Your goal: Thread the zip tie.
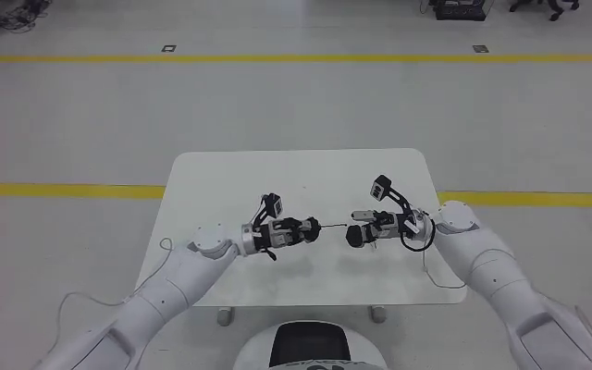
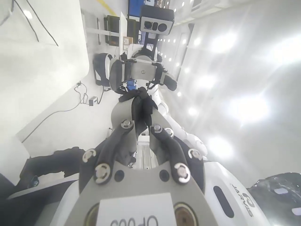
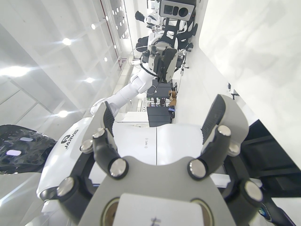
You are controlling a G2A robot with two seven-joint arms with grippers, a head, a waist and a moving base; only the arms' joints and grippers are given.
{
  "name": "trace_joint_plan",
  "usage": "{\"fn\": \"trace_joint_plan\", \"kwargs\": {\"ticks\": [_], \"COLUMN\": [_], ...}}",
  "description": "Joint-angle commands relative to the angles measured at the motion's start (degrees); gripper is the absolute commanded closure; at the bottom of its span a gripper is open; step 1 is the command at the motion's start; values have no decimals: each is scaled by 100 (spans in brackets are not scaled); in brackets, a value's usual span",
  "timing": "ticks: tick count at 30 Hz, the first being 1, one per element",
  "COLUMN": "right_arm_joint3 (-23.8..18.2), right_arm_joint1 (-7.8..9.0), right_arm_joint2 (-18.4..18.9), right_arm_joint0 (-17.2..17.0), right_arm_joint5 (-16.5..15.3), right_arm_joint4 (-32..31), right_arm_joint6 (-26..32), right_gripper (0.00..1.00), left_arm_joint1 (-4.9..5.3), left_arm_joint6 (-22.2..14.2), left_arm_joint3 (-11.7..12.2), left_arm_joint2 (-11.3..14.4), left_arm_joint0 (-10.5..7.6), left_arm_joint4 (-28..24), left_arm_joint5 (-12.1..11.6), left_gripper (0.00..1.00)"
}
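Left gripper (image 1: 313, 226) clamped on the zip tie (image 1: 335, 224); right gripper (image 3: 162, 105) has its jaws spread wide.
The tie runs from the left gripper toward 3 o'clock, and its free end is near the right gripper; cannot tell if they touch. Both grippers hang over the table (image 1: 231, 176), in its 6 o'clock half, facing each other.

Glossy white arms (image 1: 171, 287), grey jaws with black pads (image 3: 108, 118) and silver screws (image 3: 119, 166)
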Motion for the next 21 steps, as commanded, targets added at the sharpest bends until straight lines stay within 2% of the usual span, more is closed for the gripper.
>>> {"fn": "trace_joint_plan", "kwargs": {"ticks": [1, 6, 9, 12, 15, 16, 21], "right_arm_joint3": [0, 0, -209, -240, -229, -231, -260], "right_arm_joint1": [0, 0, 21, 41, 50, 49, 25], "right_arm_joint2": [1, 1, 49, 143, 229, 252, 364], "right_arm_joint0": [-1, -1, -53, -161, -204, -218, -295], "right_arm_joint5": [0, 0, 0, 0, 0, 0, 0], "right_arm_joint4": [1, 1, -420, -462, -446, -436, -416], "right_arm_joint6": [0, 0, -399, -505, -447, -435, -353], "right_gripper": [0, 0, 0, 0, 43, 51, 56], "left_arm_joint1": [10, 10, 7, 13, 23, 25, 14], "left_arm_joint6": [121, 121, 204, 178, 162, 158, 217], "left_arm_joint3": [-63, -63, -114, -129, -136, -140, -104], "left_arm_joint2": [-4, -4, 1, -32, -69, -83, -146], "left_arm_joint0": [-22, -22, 0, 38, 73, 86, 130], "left_arm_joint4": [303, 303, 347, 286, 252, 223, 49], "left_arm_joint5": [-103, -103, -92, 55, 192, 231, 399], "left_gripper": [100, 100, 100, 100, 100, 100, 100]}}
